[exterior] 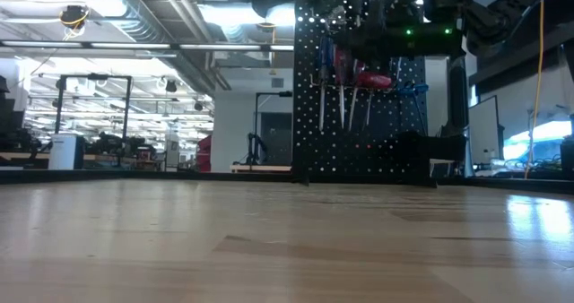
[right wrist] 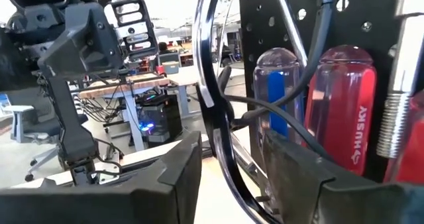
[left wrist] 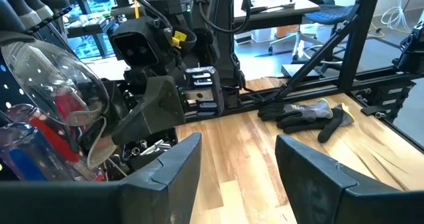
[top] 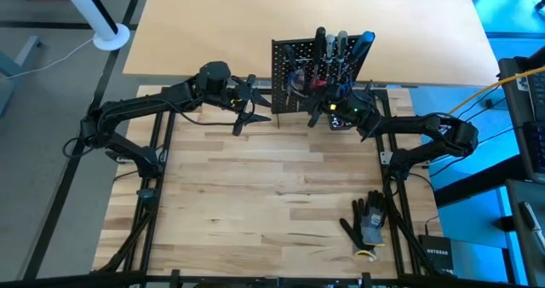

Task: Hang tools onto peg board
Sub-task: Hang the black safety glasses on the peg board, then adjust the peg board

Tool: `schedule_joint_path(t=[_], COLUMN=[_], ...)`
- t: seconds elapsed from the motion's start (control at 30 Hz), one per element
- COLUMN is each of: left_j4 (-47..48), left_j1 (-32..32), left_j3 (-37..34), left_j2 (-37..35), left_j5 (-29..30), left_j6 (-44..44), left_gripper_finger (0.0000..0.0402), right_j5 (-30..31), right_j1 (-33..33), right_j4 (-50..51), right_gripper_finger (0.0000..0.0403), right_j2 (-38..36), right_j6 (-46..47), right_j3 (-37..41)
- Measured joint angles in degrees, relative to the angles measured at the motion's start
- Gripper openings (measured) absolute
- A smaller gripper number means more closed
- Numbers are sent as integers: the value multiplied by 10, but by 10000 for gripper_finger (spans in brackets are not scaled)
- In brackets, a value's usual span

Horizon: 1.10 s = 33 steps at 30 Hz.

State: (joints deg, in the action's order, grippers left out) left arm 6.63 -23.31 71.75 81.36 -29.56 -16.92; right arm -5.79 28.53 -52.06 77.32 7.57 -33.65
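A: How far along does the hanging look?

B: Nearly done, I'd judge. The peg board (top: 300, 66) stands upright at the far middle of the table (top: 255, 194), and several tools (exterior: 345, 83) hang on its front with their thin shafts pointing down. The right wrist view shows a blue-handled screwdriver (right wrist: 278, 91) and a red-handled screwdriver (right wrist: 344, 105) side by side against the board.

A: Anything left lying on the table?

B: No loose tools that I can see. Only a pair of black gloves (top: 368, 221) near the right front corner, and those aren't part of the job.

A: And the claws?

B: The right gripper (top: 334, 111) sits close against the board's front, just beside the hung handles. Its fingers (right wrist: 165, 177) stand apart with the edge of the safety glasses between them. The left gripper (top: 245, 109) hovers just off the board's left edge, partly open and empty.

A: So what remains?

B: Probably just backing the arms away, unless a tool is hidden from these views
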Motion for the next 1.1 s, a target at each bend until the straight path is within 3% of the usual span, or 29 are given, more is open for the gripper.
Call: schedule_joint_path(t=[0.3, 0.87, 1.1], left_j4=[1, 1, 5], left_j1=[0, 0, 0], left_j3=[0, 0, -1], left_j2=[0, 0, 0], left_j5=[0, 0, -6], left_j6=[0, -1, 29], left_gripper_finger=[184, 184, 184], right_j5=[-2, -8, -29], right_j1=[0, -3, -67], right_j4=[31, 176, 198], right_gripper_finger=[163, 163, 163], right_j2=[-15, -165, -224], right_j6=[-16, -48, -50], right_j3=[1, 1, 0])
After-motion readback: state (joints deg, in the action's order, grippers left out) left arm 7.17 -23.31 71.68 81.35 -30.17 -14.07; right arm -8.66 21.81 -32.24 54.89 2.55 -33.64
